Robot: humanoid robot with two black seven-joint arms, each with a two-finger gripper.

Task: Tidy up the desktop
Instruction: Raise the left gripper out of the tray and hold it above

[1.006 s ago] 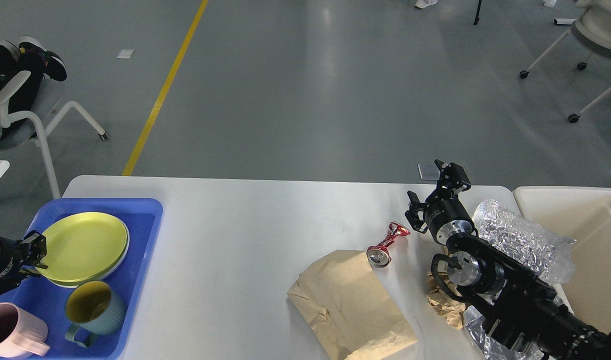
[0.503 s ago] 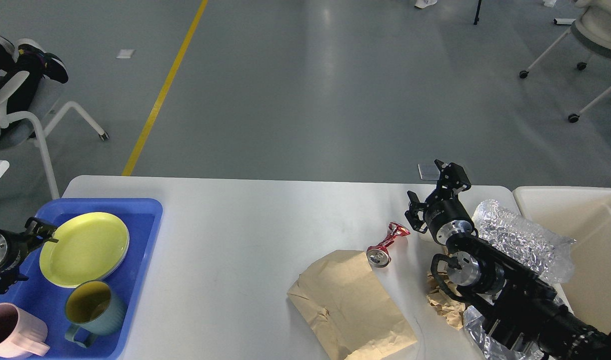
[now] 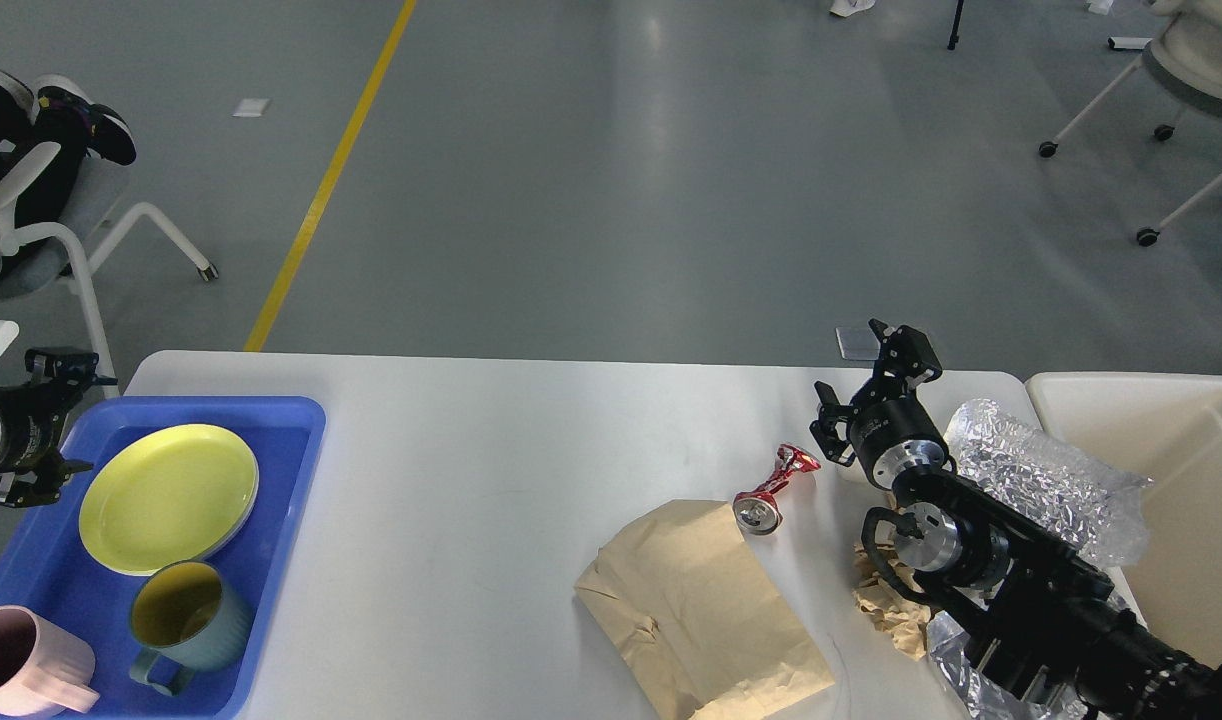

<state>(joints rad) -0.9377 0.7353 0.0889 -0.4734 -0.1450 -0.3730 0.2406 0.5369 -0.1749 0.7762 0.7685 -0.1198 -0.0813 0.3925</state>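
The left gripper [image 3: 66,410], jaws apart and empty, had lifted off the blue tray [image 3: 291,470], while the open right gripper [image 3: 866,385] hovered over the desk [image 3: 471,450], the crushed can [image 3: 771,490] just left of it, still uncollected.

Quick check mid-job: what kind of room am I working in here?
Probably a lab or workshop hall: bare grey floor with a yellow line, wheeled office chairs, and a white desktop staged with dishes and trash.

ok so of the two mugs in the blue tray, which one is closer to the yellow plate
The teal mug with the yellow inside. It sits right below the yellow plate, while the pink mug is off in the blue tray's near left corner.
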